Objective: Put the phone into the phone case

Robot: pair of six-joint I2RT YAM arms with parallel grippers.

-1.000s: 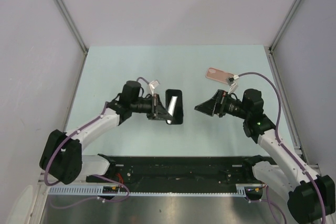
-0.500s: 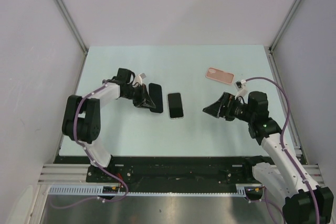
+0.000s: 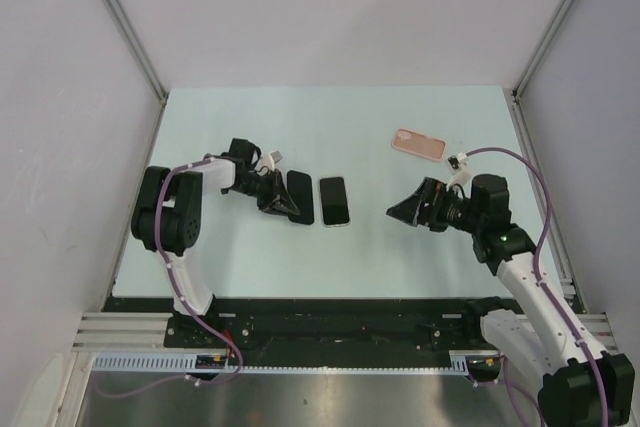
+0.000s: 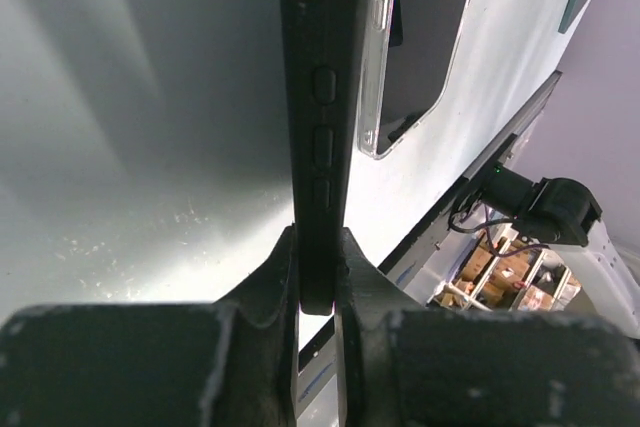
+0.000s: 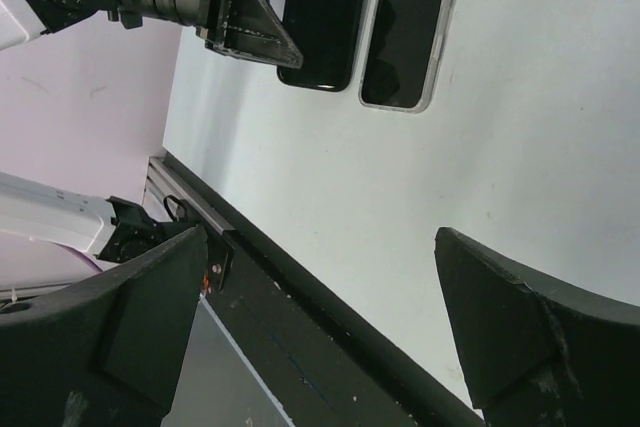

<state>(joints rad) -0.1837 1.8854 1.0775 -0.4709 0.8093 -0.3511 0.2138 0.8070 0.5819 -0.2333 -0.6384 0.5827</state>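
Note:
My left gripper (image 3: 283, 201) is shut on the near end of a black phone-shaped slab (image 3: 299, 197). In the left wrist view the slab (image 4: 322, 137) runs edge-on out from between the jaws (image 4: 317, 247), with its side buttons showing. A dark slab with a clear rim (image 3: 334, 201) lies flat right beside it, and also shows in the left wrist view (image 4: 420, 37). A pink phone case (image 3: 419, 144) lies at the back right. My right gripper (image 3: 402, 210) is open and empty right of the two slabs, which show in its view (image 5: 325, 17) (image 5: 410, 27).
The pale table (image 3: 380, 247) is walled on three sides. A black rail (image 3: 340, 312) runs along the near edge and shows close under the right gripper (image 5: 330, 347). A purple cable (image 3: 500, 152) loops near the pink case.
My left gripper has moved left and down with the black slab, which is now right beside the clear-rimmed slab. My right gripper has backed off slightly to the right.

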